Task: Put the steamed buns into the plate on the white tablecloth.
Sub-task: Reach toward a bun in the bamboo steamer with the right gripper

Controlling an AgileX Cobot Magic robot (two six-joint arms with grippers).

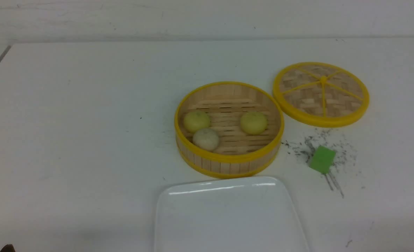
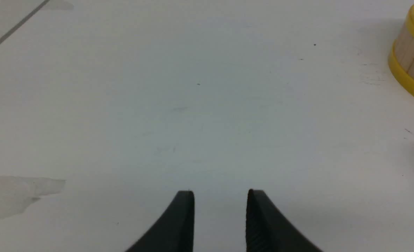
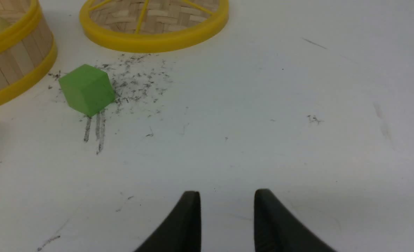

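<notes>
Three small, dome-shaped steamed buns sit inside the round, yellow-rimmed bamboo steamer (image 1: 228,164) in the middle of the white tablecloth (image 1: 70,122). One pale yellow bun (image 1: 196,121) is on the robot's left side, a greyish off-white bun (image 1: 206,139) is pressed close against it nearer the robot, and a second pale yellow bun (image 1: 253,122) stands apart on the right. The glossy white rounded-rectangular plate (image 1: 228,217) lies bare just on the robot's side of the steamer. The woven yellow-rimmed lid (image 1: 321,93) rests off to the right, and the green cube (image 1: 322,159) sits among dark speckles (image 1: 343,154) nearby. The left gripper (image 2: 220,196) hangs over bare cloth to the left of the steamer with its black fingers parted and nothing between them. The right gripper (image 3: 227,196) is likewise parted and empty, short of the cube. No bun has been picked up yet, so the first pick is the step in hand. The lone right-hand bun looks easiest: the arm should come straight down inside the rim, straddle the dome, close gently since the bun is probably soft, then lift clear of the yellow rim before crossing to the plate. For the touching pair, the fingers are best turned to enter on the free sides, so the neighbour is not shoved.
</notes>
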